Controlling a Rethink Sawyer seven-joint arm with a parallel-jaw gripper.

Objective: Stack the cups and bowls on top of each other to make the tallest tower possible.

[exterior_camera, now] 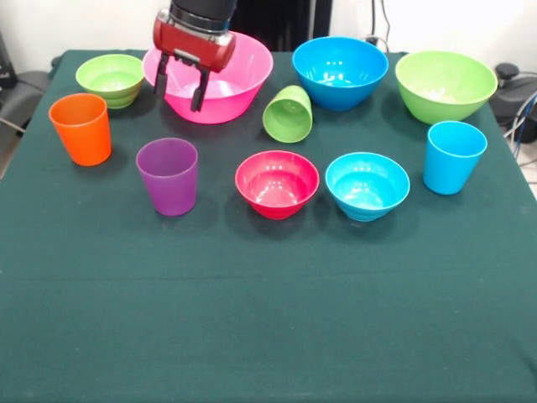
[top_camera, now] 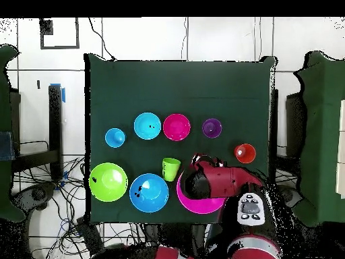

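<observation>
The hand (exterior_camera: 181,84) is open, at the upper left over the pink bowl (exterior_camera: 239,80). Next, grab one cup gently.

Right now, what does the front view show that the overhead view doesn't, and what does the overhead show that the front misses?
Only the front view shows the small green bowl, and that the tool hangs open at the pink bowl. Only the overhead view shows the arm from above, covering part of that bowl, and the floor cables. Both show the tipped green cup, orange cup, purple cup, red bowl and large blue bowl, with nothing stacked yet.
</observation>
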